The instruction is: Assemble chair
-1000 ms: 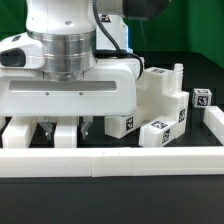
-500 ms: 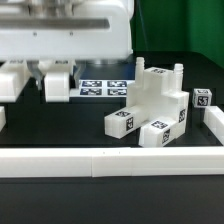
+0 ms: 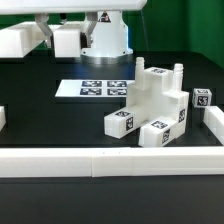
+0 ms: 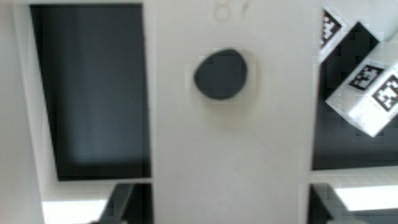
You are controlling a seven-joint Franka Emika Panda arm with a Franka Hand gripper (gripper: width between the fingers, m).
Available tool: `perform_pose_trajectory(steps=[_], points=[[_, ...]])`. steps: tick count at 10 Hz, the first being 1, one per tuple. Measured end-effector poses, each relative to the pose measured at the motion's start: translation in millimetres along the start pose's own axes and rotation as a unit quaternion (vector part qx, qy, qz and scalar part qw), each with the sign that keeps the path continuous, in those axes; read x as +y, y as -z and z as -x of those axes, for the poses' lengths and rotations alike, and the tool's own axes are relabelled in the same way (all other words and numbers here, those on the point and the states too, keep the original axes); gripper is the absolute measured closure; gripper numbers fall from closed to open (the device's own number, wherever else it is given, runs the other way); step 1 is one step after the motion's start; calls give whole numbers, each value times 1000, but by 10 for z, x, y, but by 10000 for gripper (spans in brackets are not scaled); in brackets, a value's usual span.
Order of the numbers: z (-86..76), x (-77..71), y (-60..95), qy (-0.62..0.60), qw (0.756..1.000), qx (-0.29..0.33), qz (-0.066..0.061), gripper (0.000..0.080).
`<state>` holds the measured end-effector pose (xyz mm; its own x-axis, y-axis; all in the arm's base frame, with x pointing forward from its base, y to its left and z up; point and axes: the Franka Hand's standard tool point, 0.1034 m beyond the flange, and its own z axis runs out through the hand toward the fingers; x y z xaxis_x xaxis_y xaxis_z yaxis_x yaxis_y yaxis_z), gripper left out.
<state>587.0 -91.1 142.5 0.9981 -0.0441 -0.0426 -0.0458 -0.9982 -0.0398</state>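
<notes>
gripper (image 3: 47, 30) clenched on a glossy white flat plastic chair piece with a round hole (image 4: 192, 140), held above the black surface (image 3: 40, 130), at ten o'clock from the tagged white blocky chair cluster (image 3: 150, 105), marker board (image 3: 95, 88) at nine o'clock of that cluster

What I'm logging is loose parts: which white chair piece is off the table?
The frame piece at the exterior view's upper left: it alone hangs above the table.

Exterior low, facing chair (image 3: 155, 105) — wrist view close-up.
</notes>
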Motion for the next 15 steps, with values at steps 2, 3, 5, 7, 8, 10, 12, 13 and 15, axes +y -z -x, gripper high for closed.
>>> perform_pose_trajectory(steps=[2,3,5,7,8,10,12,13,15], points=[[11,1,-30,-73,997,-2,-1,515],[46,18,-75,-113,994,-6,-2,515],[99,-189,-39,-233,972,-8,-4,515],[108,-539,-4,-345,939,-9,-7,515],[81,-725,18,-397,918,-7,-9,515],[56,-996,24,-436,900,-3,-9,515],[60,-986,9,-431,903,-4,-8,515],[63,-1005,5,-428,904,-4,-7,515],[91,-1219,-46,-373,928,2,5,515]])
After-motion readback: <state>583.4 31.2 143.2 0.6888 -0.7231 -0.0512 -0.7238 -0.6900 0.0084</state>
